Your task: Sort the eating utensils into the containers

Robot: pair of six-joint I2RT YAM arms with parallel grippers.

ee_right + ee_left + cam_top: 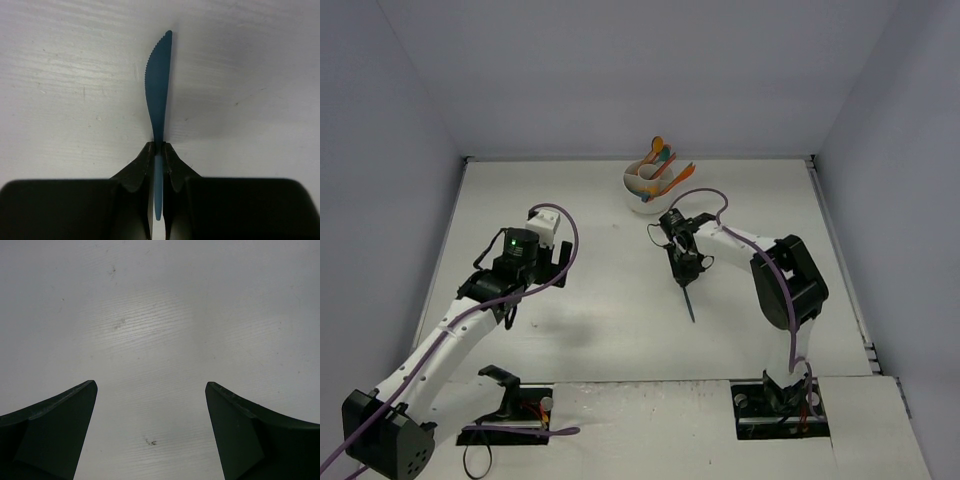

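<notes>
A dark blue plastic knife (157,90) lies on the table, its serrated blade pointing away from the right wrist camera. My right gripper (159,147) is shut on its handle, fingertips pinching it from both sides. From above, the same knife (688,300) pokes out below the right gripper (682,268) at mid-table. The white cup (642,198) stands at the back centre, with several orange and teal utensils (661,165) sticking out of it. My left gripper (151,387) hangs wide open over bare table with nothing between its fingers; in the top view the left gripper (520,270) is at the left.
White walls close in the table on three sides, and the table's back edge (640,158) runs just behind the cup. Both arm bases sit on mounting plates (780,410) at the near edge.
</notes>
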